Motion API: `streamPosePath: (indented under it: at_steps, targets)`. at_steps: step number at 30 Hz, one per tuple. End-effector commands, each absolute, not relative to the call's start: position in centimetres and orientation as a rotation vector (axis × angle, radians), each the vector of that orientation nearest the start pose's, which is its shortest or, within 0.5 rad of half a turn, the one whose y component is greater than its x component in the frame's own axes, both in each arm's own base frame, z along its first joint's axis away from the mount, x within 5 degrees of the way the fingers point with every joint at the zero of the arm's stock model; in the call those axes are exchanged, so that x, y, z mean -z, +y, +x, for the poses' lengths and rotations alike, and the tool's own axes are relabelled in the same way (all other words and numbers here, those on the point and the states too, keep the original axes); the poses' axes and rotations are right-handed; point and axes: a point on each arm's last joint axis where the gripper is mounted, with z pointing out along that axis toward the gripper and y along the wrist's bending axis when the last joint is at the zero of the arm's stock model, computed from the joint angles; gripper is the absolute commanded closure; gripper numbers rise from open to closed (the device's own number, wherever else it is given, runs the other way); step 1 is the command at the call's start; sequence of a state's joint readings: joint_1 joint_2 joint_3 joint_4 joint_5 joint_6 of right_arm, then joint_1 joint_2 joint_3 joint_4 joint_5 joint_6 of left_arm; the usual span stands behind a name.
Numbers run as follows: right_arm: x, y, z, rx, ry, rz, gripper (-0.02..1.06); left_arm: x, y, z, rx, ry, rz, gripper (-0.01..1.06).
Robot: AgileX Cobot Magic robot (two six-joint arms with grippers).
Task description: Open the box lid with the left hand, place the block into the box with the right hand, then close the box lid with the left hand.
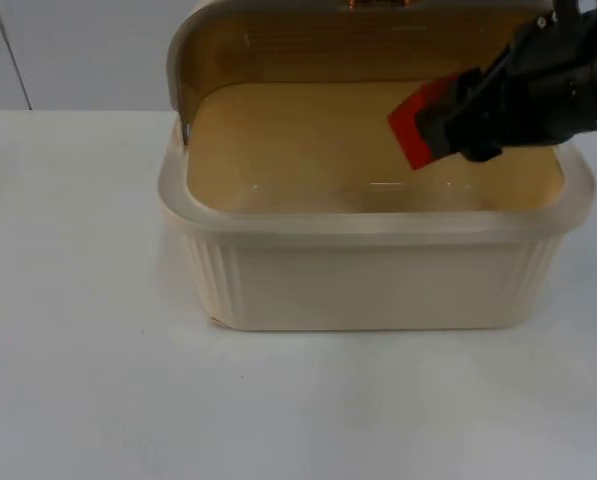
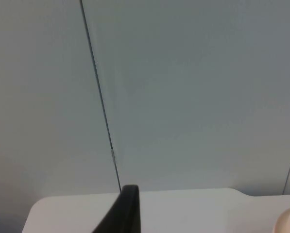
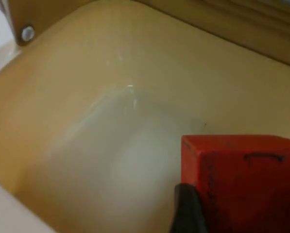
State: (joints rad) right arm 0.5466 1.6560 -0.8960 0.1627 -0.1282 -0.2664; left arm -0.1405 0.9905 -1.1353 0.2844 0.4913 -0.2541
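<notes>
- You see the cream box [image 1: 378, 285] standing on the white counter [image 1: 88, 390], its ribbed front wall facing the top camera and its thick pale rim running around a tan inside.
- The box lid [image 1: 278, 45] is raised at the back, tilted upright on its hinge; a small metal hinge pin shows at the left rear corner of the box in the top view and in the right wrist view.
- Your right claw [image 1: 433, 125] reaches in from the right, over the right rear part of the open box, above the rim.
- It is clenched around the red block [image 1: 410, 125]: the block sticks out from between the black fingers toward the left, tilted, and it hangs in the air over the box interior without touching the floor or the walls.
- In the right wrist view the block [image 3: 242, 184] has one black fingertip [image 3: 186, 211] against its near face, and the bare floor of the box [image 3: 110, 160] lies below it.
- Your left claw [image 2: 123, 213] appears in the left wrist view as one black fingertip facing the grey partition wall [image 2: 193, 92], above the counter's far edge [image 2: 183, 208]; you cannot tell whether it is released or clenched.
</notes>
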Motion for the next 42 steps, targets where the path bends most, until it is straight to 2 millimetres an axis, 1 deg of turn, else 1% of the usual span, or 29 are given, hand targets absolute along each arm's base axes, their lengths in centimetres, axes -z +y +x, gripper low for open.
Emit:
streamPosePath:
  at_steps: [1, 6, 9, 12, 14, 15, 17, 18, 21, 22, 23, 25, 26, 29, 33, 34, 38, 39, 42]
  targets:
    - [-21.8, 18.3, 30.6, -0.232, 1.939, -0.65, 1.04, -44.0, -1.7, 20.2, 0.0, 1.805, 0.015, 0.0]
    - [-21.1, 18.5, 31.1, -0.226, 1.919, -0.636, 1.04, -44.0, -1.7, 20.2, 0.0, 1.807, 0.015, 0.0]
    - [-20.3, 18.5, 31.4, -0.22, 1.934, -0.639, 1.04, -44.0, -1.7, 20.2, -0.002, 1.807, 0.016, 0.0]
    - [-19.9, 18.6, 31.5, -0.218, 1.934, -0.639, 1.02, -44.0, -1.7, 20.2, -0.002, 1.807, 0.016, 0.0]
    - [-19.8, 18.6, 31.7, -0.219, 1.93, -0.626, 0.92, -44.0, -1.7, 20.2, -0.002, 1.807, 0.016, 0.0]
    - [-19.8, 18.6, 31.7, -0.223, 1.928, -0.604, 0.84, -44.0, -1.7, 20.2, -0.002, 1.807, 0.016, 0.0]
    - [-19.8, 18.6, 31.7, -0.225, 1.929, -0.597, 0.62, -44.0, -1.7, 20.2, -0.004, 1.807, 0.017, 0.0]
    - [-19.8, 18.6, 31.7, -0.225, 1.929, -0.597, 0.62, -44.0, -1.7, 20.2, -0.004, 1.807, 0.017, 0.0]
    - [-19.8, 18.6, 31.7, -0.223, 1.929, -0.599, 0.29, -44.0, -1.7, 20.2, -0.004, 1.807, 0.017, 0.0]
    - [-19.7, 18.6, 31.7, -0.223, 1.934, -0.602, 0.22, -44.0, -1.7, 20.2, -0.004, 1.807, 0.017, 0.0]
    - [-19.7, 18.6, 31.7, -0.223, 1.934, -0.602, 0.22, -44.0, -1.7, 20.2, -0.004, 1.807, 0.017, 0.0]
    - [-19.7, 18.6, 31.7, -0.224, 1.941, -0.605, 0.11, -44.0, -1.7, 20.2, -0.004, 1.807, 0.017, 0.0]
    - [-19.6, 18.6, 31.6, -0.224, 1.949, -0.608, 0.09, -44.0, -1.7, 20.2, -0.004, 1.807, 0.017, 0.0]
    - [-19.6, 18.5, 31.6, -0.224, 1.96, -0.613, 0.09, -44.0, -1.7, 20.2, -0.004, 1.807, 0.017, 0.0]
    - [-20.2, 18.4, 31.1, -0.232, 1.992, -0.629, 0.09, -44.0, -1.7, 20.2, -0.004, 1.807, 0.017, 0.0]
    - [-20.4, 18.3, 30.9, -0.231, 1.998, -0.643, 0.09, -44.0, -1.7, 20.2, -0.004, 1.807, 0.017, 0.0]
    - [-22.6, 17.9, 29.8, -0.25, 2.007, -0.649, 0.09, -44.0, -1.7, 20.2, -0.004, 1.807, 0.017, 0.0]
    - [-22.6, 17.9, 29.8, -0.25, 2.007, -0.649, 0.09, -44.0, -1.7, 20.2, -0.004, 1.807, 0.017, 0.0]
    - [-23.5, 17.3, 28.5, -0.269, 2.101, -0.688, 0.09, -44.0, -1.7, 20.2, -0.004, 1.807, 0.017, 0.0]
